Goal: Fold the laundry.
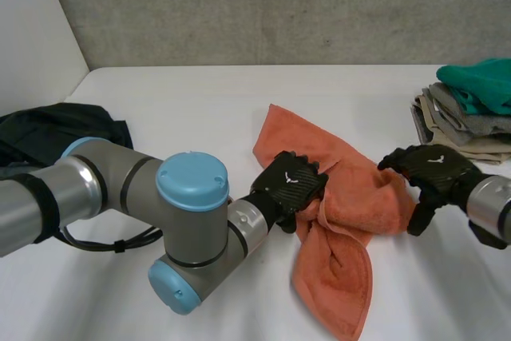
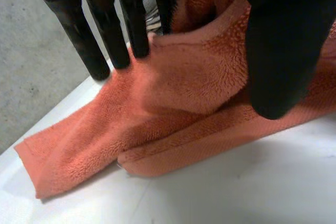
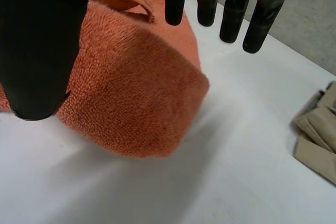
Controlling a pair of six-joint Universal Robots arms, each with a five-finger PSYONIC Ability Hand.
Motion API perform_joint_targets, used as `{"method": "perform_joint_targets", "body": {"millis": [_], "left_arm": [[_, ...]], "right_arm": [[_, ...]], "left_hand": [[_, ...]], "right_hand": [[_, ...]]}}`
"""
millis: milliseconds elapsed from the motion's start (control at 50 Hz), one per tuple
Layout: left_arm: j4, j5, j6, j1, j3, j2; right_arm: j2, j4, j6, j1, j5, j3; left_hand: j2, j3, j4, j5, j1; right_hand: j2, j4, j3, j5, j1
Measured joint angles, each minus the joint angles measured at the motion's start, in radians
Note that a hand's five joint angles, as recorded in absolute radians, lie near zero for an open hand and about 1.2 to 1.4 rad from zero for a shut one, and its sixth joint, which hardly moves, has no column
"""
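Pinching a raised fold at the middle of the orange towel (image 1: 359, 197), the left hand (image 1: 291, 181) grips with straight fingers against thumb, frame centre. Right hand (image 1: 435, 172) hangs wide open at the towel's right edge. A stack of folded clothes (image 1: 467, 109) sits upper right on the tabletop (image 1: 200, 109), a dark garment (image 1: 48, 133) far left.

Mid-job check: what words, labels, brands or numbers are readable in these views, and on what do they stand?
No readable text in any view.
Back of the left hand and of the right hand: a small white mark, a shape rather than letters.
The orange towel: plain, nothing printed on the visible side.
The pile of folded clothes: nothing legible.
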Motion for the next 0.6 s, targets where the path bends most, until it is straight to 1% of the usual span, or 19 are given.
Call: {"method": "perform_joint_targets", "body": {"millis": [20,40,60,80,100,120,140,160,200,220,240,260,320,360,380,420,460,480,600], "left_arm": [[-0.005,-0.003,-0.001,-0.001,0.007,-0.007],[-0.005,-0.003,-0.001,-0.001,0.007,-0.007],[-0.008,-0.008,-0.002,-0.001,0.016,-0.014],[-0.010,-0.016,-0.003,-0.001,0.024,-0.019],[-0.010,-0.020,-0.004,-0.001,0.027,-0.020],[-0.009,-0.030,-0.005,-0.001,0.031,-0.020],[-0.008,-0.038,-0.005,-0.001,0.033,-0.019],[-0.006,-0.050,-0.006,-0.001,0.036,-0.017],[-0.004,-0.063,-0.006,-0.001,0.037,-0.014],[0.002,-0.087,-0.006,-0.001,0.040,-0.006],[0.014,-0.122,-0.006,-0.001,0.043,0.011],[0.018,-0.130,-0.006,-0.001,0.043,0.015],[0.057,-0.204,-0.004,0.002,0.044,0.065],[0.090,-0.256,-0.002,0.006,0.042,0.110],[0.090,-0.256,-0.002,0.006,0.042,0.110],[0.134,-0.313,0.004,0.020,0.034,0.188],[0.150,-0.331,0.008,0.029,0.028,0.225],[0.167,-0.347,0.016,0.040,0.019,0.272],[0.199,-0.365,0.042,0.067,-0.017,0.392]], "right_arm": [[0.015,-0.035,0.002,0.013,0.002,0.009],[0.015,-0.035,0.002,0.013,0.002,0.009],[0.030,-0.065,0.003,0.027,0.005,0.016],[0.046,-0.096,0.004,0.041,0.007,0.020],[0.057,-0.110,0.004,0.050,0.008,0.021],[0.071,-0.126,0.003,0.063,0.010,0.019],[0.076,-0.130,0.003,0.068,0.010,0.017],[0.088,-0.140,0.002,0.081,0.011,0.010],[0.095,-0.144,0.002,0.089,0.012,0.004],[0.106,-0.150,0.001,0.103,0.015,-0.011],[0.114,-0.154,0.001,0.116,0.020,-0.031],[0.115,-0.154,0.001,0.119,0.022,-0.035],[0.117,-0.168,0.002,0.137,0.043,-0.079],[0.111,-0.195,0.004,0.151,0.071,-0.122],[0.111,-0.195,0.004,0.151,0.071,-0.122],[0.088,-0.256,0.009,0.174,0.114,-0.184],[0.075,-0.285,0.012,0.184,0.131,-0.207],[0.057,-0.327,0.017,0.196,0.153,-0.238],[0.011,-0.446,0.039,0.222,0.200,-0.306]], "left_hand": [[0.042,0.041,0.041,0.041,0.045],[0.042,0.041,0.041,0.041,0.045],[0.347,0.355,0.344,0.337,0.366],[0.413,0.421,0.422,0.414,0.429],[0.413,0.421,0.422,0.414,0.429],[0.693,0.700,0.695,0.686,0.700],[0.739,0.741,0.745,0.731,0.727],[0.755,0.761,0.767,0.744,0.727],[0.770,0.776,0.782,0.747,0.727],[0.776,0.784,0.790,0.747,0.727],[0.778,0.785,0.790,0.747,0.727],[0.778,0.785,0.790,0.747,0.727],[0.778,0.785,0.790,0.747,0.727],[0.779,0.787,0.790,0.747,0.727],[0.779,0.787,0.790,0.747,0.727],[0.780,0.788,0.791,0.747,0.727],[0.780,0.788,0.791,0.747,0.727],[0.780,0.788,0.791,0.747,0.727],[0.780,0.788,0.791,0.747,0.727]], "right_hand": [[0.081,0.061,0.075,0.063,0.059],[0.081,0.061,0.075,0.063,0.059],[0.218,0.192,0.208,0.184,0.176],[0.311,0.288,0.313,0.272,0.254],[0.472,0.438,0.455,0.415,0.388],[0.585,0.566,0.583,0.536,0.486],[0.744,0.724,0.741,0.690,0.635],[0.864,0.846,0.862,0.812,0.724],[0.864,0.846,0.862,0.812,0.724],[0.940,0.940,0.952,0.904,0.779],[0.940,0.943,0.954,0.908,0.779],[0.940,0.943,0.954,0.908,0.779],[0.940,0.944,0.954,0.910,0.779],[0.940,0.944,0.954,0.910,0.779],[0.940,0.944,0.954,0.910,0.779],[0.940,0.944,0.954,0.910,0.781],[0.940,0.945,0.954,0.910,0.781],[0.940,0.945,0.954,0.910,0.781],[0.940,0.945,0.954,0.910,0.781]]}}
